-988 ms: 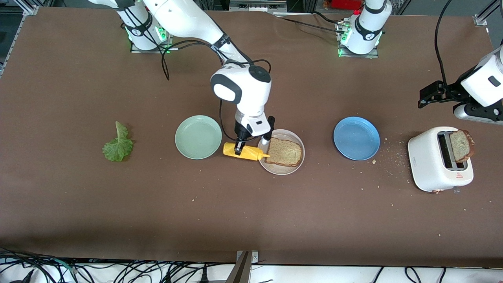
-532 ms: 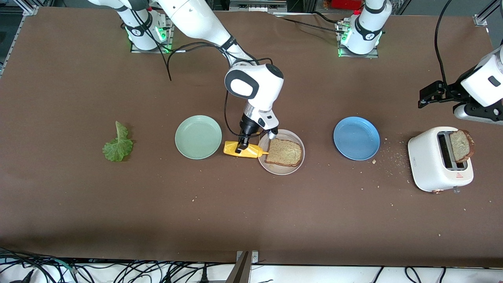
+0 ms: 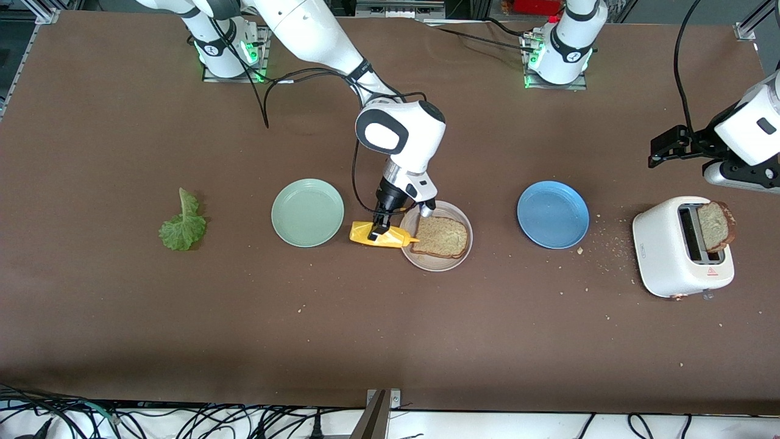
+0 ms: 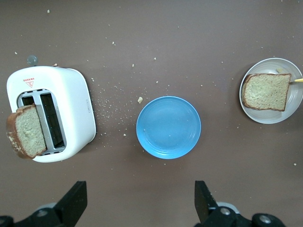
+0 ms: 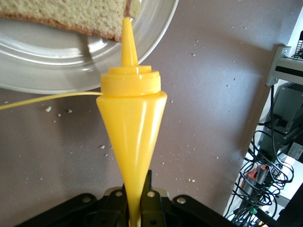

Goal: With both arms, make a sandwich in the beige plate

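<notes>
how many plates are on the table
3: the mint-green plate toward the right arm's end, the beige plate in the middle holding a bread slice, and the blue plate near the toaster.

Bright, even overhead light falls on the brown table [image 3: 122, 305], shadows lie soft and short beside the toaster [image 3: 682, 247], and the yellow bottle [image 5: 130, 132] shows slightly blurred up close.
</notes>
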`<state>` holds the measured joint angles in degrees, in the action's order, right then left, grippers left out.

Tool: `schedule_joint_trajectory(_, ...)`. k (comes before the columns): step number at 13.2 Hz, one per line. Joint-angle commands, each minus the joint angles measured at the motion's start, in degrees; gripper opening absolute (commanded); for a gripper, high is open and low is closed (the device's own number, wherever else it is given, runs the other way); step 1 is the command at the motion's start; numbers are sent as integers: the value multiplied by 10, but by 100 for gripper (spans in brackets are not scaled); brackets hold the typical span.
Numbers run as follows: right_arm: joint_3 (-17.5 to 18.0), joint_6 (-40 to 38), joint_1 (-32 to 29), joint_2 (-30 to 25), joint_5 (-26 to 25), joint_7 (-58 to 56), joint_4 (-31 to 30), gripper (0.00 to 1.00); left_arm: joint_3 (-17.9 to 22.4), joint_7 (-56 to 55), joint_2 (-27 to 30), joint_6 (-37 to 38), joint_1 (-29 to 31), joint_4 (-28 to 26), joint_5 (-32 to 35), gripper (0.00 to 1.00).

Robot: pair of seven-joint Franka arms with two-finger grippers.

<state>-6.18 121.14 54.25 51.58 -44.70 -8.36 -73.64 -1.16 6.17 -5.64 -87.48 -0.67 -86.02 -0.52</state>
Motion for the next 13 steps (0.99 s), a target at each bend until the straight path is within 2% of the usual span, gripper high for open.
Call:
schedule_joint_trajectory(1, -7, -15, 1, 4, 23, -1, 27, 0, 5, 14, 10, 5, -4, -5, -11, 100)
schedule_joint_trajectory(6, -11, -28, -44, -51, 170, -88, 26, 0, 5, 14, 10, 5, -4, -5, -11, 100)
schedule_joint_trajectory(13, -10, -114, -175, -149, 399, -279, 18, 0, 5, 14, 10, 5, -4, -5, -11, 100)
